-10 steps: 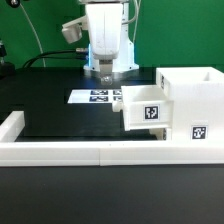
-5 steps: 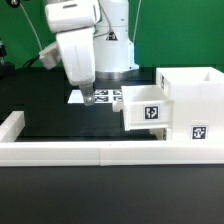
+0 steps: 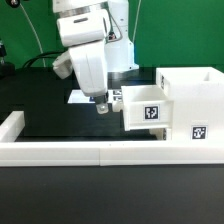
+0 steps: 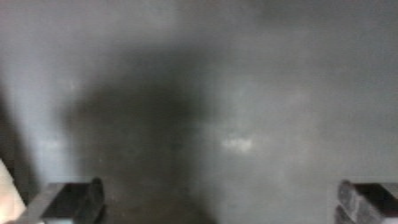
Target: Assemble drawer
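- The gripper [image 3: 102,106] is held empty, jaws spread, just above the table [image 3: 60,118] — presumably for pushing
- A tray [image 3: 146,107] is seated partway in the drawer box [image 3: 195,102]

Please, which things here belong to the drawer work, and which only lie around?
For the job:
- tall box
- small tray in its open front
- hand, empty

Just lying about:
- marker board
- low border wall

A black table [image 3: 50,120] edged by a low white border wall [image 3: 60,152]; bright green backdrop, seemingly a screen.
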